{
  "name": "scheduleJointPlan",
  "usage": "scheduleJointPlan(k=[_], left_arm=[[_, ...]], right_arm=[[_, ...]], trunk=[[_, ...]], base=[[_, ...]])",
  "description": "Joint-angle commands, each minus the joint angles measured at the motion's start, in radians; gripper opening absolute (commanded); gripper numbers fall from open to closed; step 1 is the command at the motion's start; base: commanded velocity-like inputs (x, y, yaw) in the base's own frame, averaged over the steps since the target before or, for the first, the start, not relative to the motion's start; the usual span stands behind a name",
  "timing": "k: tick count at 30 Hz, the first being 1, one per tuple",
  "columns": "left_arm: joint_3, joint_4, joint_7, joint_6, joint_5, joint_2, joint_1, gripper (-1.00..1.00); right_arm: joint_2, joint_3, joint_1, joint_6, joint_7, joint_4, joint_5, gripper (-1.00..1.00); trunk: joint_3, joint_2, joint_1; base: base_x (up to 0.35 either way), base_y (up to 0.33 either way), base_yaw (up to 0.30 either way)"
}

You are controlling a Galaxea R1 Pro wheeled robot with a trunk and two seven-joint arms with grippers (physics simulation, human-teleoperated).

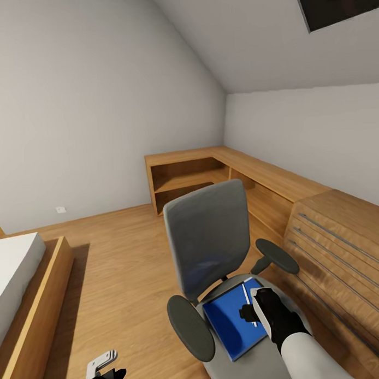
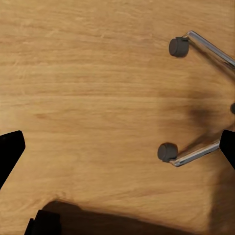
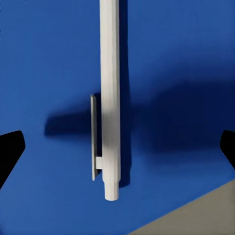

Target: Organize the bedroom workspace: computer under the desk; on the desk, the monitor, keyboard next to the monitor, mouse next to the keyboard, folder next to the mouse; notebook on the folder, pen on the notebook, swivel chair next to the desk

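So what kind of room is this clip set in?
Probably a bedroom with a work corner: a bed at one side, a sloped ceiling, wooden corner shelving and a grey swivel chair holding a blue folder.

Grey swivel chair (image 1: 213,254) is standing on wood floor w/ backrest upright and armrests out at 3 and 9 o'clock. Blue notebook (image 1: 235,318) is lying flat on the seat, one corner reaching toward 6 o'clock. White pen (image 3: 109,98) w/ clip is lying on the cover, pointing approx. 12 to 6 in head view.
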Motion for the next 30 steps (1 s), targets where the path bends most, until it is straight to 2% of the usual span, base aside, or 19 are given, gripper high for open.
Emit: scheduleJointPlan(k=[1, 4, 10, 30], left_arm=[[0.003, -0.001, -0.002, 0.008, 0.010, 0.000, 0.000, 1.00], [0.003, -0.001, -0.002, 0.008, 0.010, 0.000, 0.000, 1.00], [0.003, -0.001, -0.002, 0.008, 0.010, -0.001, -0.001, 1.00], [0.003, -0.001, -0.002, 0.008, 0.010, 0.000, 0.000, 1.00]], right_arm=[[0.002, -0.006, -0.001, 0.004, 0.004, -0.001, 0.010, 1.00], [0.002, -0.006, 0.000, 0.004, 0.004, -0.001, 0.010, 1.00], [0.002, -0.006, 0.000, 0.004, 0.004, -0.002, 0.010, 1.00], [0.002, -0.006, -0.001, 0.003, 0.005, -0.002, 0.010, 1.00]], trunk=[[-0.001, -0.001, 0.000], [-0.001, -0.001, 0.000], [-0.020, -0.043, 0.023], [-0.020, -0.043, 0.023]], base=[[0.000, 0.000, 0.000], [0.000, 0.000, 0.000], [0.000, 0.000, 0.000], [0.000, 0.000, 0.000]])
